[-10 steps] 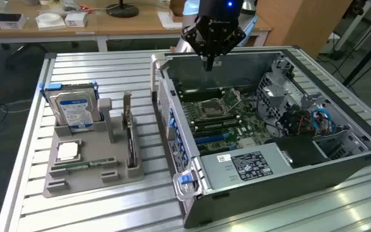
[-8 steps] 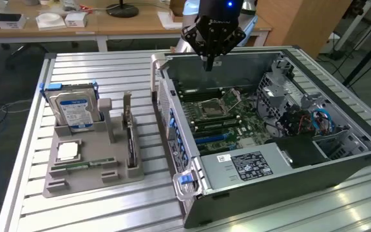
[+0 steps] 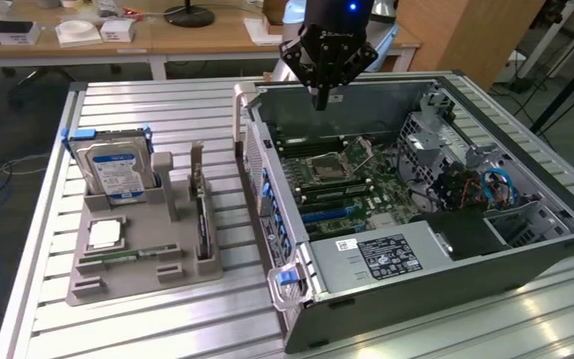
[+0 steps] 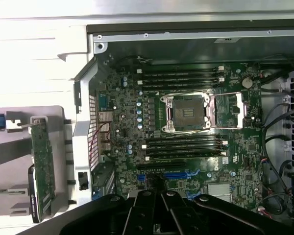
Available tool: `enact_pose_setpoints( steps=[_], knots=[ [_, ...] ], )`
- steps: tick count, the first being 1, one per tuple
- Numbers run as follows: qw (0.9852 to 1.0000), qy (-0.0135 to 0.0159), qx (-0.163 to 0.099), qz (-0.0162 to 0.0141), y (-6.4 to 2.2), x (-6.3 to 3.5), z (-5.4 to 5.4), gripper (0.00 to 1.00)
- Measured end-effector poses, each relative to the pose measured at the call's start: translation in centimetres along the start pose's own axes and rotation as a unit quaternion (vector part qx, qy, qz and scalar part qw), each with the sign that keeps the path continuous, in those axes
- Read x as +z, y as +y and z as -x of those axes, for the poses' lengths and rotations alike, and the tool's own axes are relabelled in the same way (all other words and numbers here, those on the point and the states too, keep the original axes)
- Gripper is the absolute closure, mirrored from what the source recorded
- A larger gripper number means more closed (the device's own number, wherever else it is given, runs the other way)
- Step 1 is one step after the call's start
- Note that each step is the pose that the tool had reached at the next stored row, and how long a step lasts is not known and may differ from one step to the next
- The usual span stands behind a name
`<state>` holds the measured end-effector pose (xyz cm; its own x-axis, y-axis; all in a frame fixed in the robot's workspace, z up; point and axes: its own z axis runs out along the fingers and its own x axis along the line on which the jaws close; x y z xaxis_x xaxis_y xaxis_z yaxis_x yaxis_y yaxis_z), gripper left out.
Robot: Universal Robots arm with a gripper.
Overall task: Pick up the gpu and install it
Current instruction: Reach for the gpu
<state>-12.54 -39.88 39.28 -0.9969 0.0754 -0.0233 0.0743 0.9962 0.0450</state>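
On edge in a narrow slot of the grey holder, the gpu, at the exterior view's left of the open case, long upper edge free, silver bracket at one end. Judged light, thin and stiff, yet fragile: bare green board with small parts on its face, likely to suffer from a squeeze across the components or from twisting. Best taken, by this judgement, along the free upper edge near the middle, grip on the flat faces clear of the larger parts, then drawn straight up out of the slot. Above the far part of the case, over the motherboard, the gripper, jaws together on nothing, well apart from the card. In the same holder: hard drive upright near the gpu toward the exterior view's left, a grey post between the two; processor flat in its recess; memory stick lying near it. Likely obstacles: the post and the drive close to one face of the card, the near case wall with its handle just beside the other, and, inside the case, the power supply and the cable bundle crowding the blue expansion slots. All on a slatted metal table.
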Motion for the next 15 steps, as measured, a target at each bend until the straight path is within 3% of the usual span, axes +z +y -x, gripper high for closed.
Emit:
enact_pose_setpoints(
  steps=[15],
  knots=[
    [1.0, 0.0, 0.0, 0.0, -0.11, 0.14, -1.4, 0.89]
  ],
)
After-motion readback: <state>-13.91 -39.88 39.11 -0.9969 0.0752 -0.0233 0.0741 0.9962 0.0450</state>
